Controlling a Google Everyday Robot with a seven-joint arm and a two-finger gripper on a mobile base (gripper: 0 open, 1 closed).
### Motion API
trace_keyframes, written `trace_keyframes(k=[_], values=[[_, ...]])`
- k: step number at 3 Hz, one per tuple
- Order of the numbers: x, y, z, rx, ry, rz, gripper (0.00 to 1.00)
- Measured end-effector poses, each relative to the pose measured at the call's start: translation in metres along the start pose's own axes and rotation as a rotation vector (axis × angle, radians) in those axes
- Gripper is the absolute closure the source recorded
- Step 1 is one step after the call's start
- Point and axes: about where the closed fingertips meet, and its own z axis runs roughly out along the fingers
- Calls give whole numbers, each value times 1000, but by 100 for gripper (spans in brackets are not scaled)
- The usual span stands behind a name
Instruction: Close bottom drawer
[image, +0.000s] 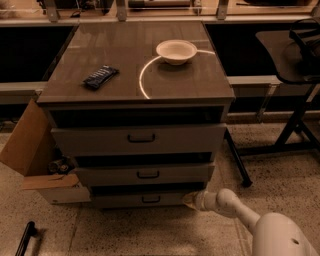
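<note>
The gripper (192, 200) is seen low down, just above the speckled floor (150, 235), at the right end of the bottom drawer (120, 200). It is either touching that front or just beside it; which of the two cannot be made out. How far it is opened cannot be told either, and nothing is seen to be held in it. The pale arm (235, 207) is stretched in from the near right corner, pointing left towards the cabinet.

The bottom drawer is found lowest of the three, under the middle drawer (110, 176) and the top drawer (100, 140). Its small dark handle (150, 199) is seen at the centre of its front. A dark gap is shown above its front, as above the other two.

On the cabinet top (200, 85) a pale bowl (176, 51) is placed towards the far right. A dark flat packet (100, 77) is laid on the left side, well apart from the bowl. A thin light arc (141, 80) is curved across the top from the bowl towards the near edge.

An open cardboard box (25, 145) is propped against the cabinet's left side. A dark stand (295, 125) is seen at the right.
</note>
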Motion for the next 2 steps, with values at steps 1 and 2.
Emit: trace_keyframes(k=[1, 2], values=[[-9, -1, -18, 8, -22, -36, 100], [-23, 42, -48, -79, -59, -104, 100]])
